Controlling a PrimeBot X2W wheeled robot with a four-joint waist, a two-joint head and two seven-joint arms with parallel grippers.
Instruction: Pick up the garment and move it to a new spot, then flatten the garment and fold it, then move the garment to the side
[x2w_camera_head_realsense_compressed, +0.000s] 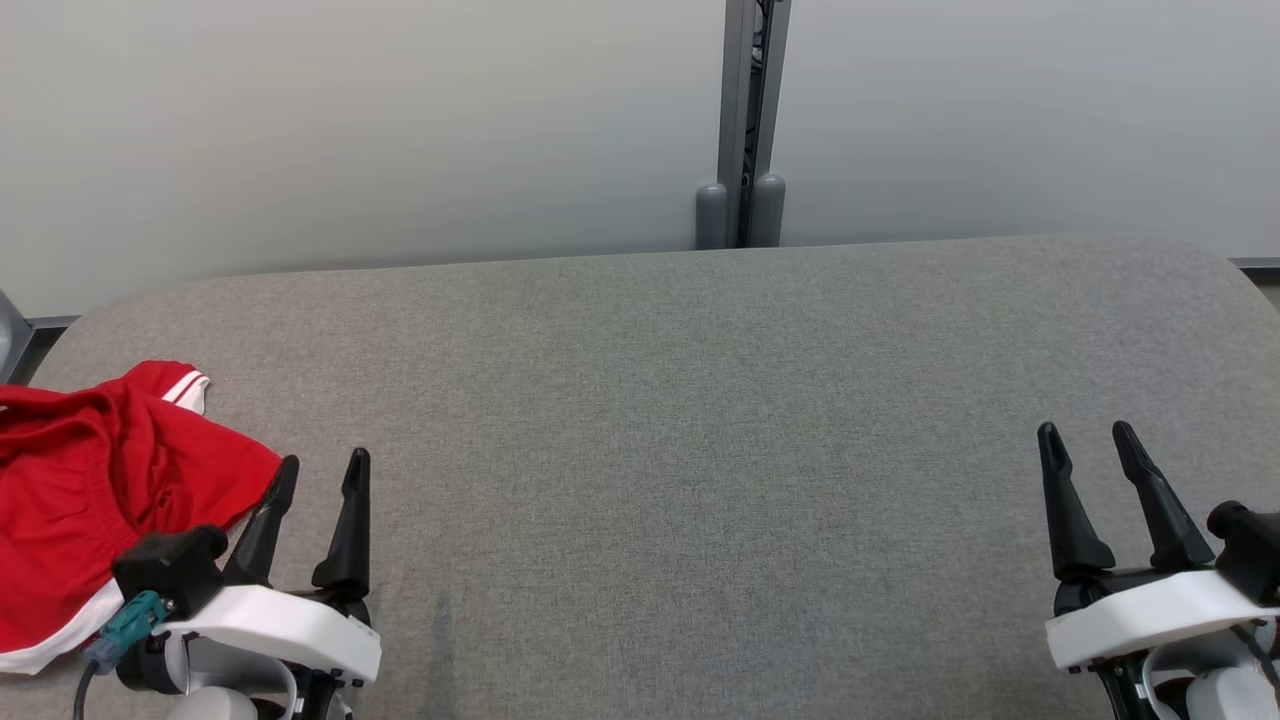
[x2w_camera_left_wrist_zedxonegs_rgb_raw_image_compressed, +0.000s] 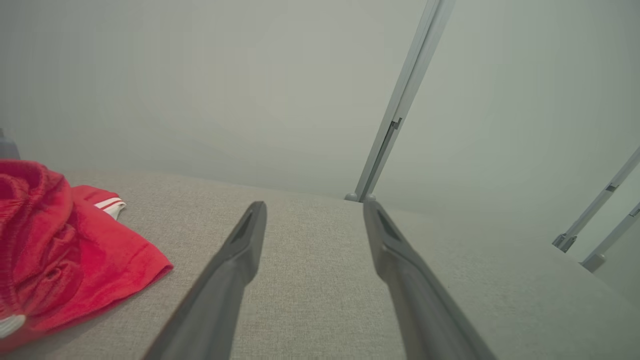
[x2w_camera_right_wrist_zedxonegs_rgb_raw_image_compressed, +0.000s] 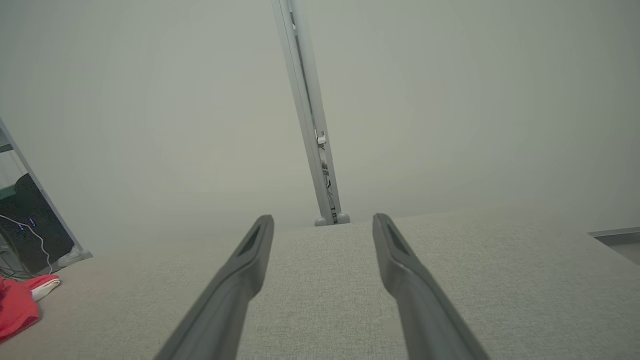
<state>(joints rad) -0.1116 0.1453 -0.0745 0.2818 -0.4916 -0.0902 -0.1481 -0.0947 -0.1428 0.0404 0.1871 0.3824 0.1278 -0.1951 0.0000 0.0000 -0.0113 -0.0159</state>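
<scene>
In the head view the red garment (x2w_camera_head_realsense_compressed: 90, 500) lies crumpled at the lower left of the frame, at the edge of the grey table (x2w_camera_head_realsense_compressed: 700, 450) — a loose heap, nothing flattened yet. The left jaws stand apart at the lower left, just beside the cloth, probably because that arm is nearest for the pick-up. The right jaws, also apart, sit at the lower right, well away. In the left wrist view the garment (x2w_camera_left_wrist_zedxonegs_rgb_raw_image_compressed: 65, 260) sits at the left edge, off the jaws' line — a turn toward it looks necessary. In the right wrist view the garment (x2w_camera_right_wrist_zedxonegs_rgb_raw_image_compressed: 17, 307) is a small red patch at the lower left.
</scene>
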